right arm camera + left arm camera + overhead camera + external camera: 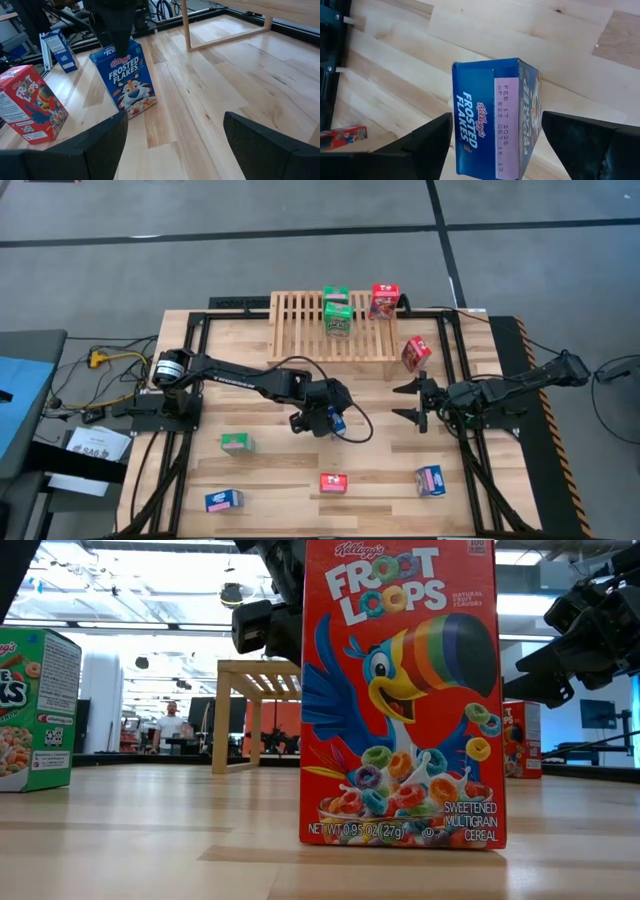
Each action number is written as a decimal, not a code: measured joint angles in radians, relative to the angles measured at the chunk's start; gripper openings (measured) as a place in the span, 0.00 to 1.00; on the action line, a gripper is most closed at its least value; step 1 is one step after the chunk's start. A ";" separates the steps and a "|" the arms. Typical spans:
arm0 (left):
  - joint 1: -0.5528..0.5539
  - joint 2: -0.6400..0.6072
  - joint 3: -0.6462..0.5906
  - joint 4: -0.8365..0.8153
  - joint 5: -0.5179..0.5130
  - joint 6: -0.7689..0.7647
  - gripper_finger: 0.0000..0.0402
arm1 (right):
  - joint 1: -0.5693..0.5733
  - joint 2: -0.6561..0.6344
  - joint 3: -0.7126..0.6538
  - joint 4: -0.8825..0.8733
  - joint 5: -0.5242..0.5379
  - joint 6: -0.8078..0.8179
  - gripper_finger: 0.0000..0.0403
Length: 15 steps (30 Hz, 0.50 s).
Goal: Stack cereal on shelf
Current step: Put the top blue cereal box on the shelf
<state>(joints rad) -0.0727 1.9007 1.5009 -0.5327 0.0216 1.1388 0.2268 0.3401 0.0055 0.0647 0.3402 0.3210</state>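
We're hovering our left gripper (495,145) over the blue Frosted Flakes box (492,117) standing mid-counter (270,470), jaws spread wide either side of its top, not touching, probably lining up a grab for the shelf (300,330), where two green boxes and one red are already sitting. Our right gripper (412,402) is waiting nearby, jaws open and empty.

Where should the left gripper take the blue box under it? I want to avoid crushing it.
Come from above, as the left gripper is, and close on the two broad printed faces of the blue box. It stands upright, narrow top up, fitting between the open fingers.
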 joint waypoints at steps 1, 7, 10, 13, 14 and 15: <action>0.000 0.000 0.000 0.000 0.000 -0.001 0.73 | 0.000 0.000 0.000 0.000 0.000 0.000 0.88; 0.000 0.000 0.000 0.000 0.000 -0.001 0.59 | 0.000 0.000 0.000 0.000 0.000 0.000 0.88; 0.000 0.000 0.000 -0.003 0.000 -0.003 0.51 | 0.000 0.000 0.000 0.000 0.000 0.000 0.88; 0.000 -0.001 0.000 -0.009 -0.001 -0.020 0.45 | 0.000 0.000 0.000 0.000 0.000 0.001 0.88; 0.000 -0.001 0.000 -0.012 -0.001 -0.026 0.43 | 0.000 0.000 0.000 0.000 0.000 0.001 0.88; 0.000 -0.001 0.000 -0.015 -0.002 -0.032 0.42 | 0.000 0.000 0.000 0.000 0.000 0.001 0.88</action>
<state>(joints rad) -0.0728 1.8996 1.5009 -0.5479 0.0196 1.1068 0.2268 0.3401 0.0054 0.0647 0.3404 0.3218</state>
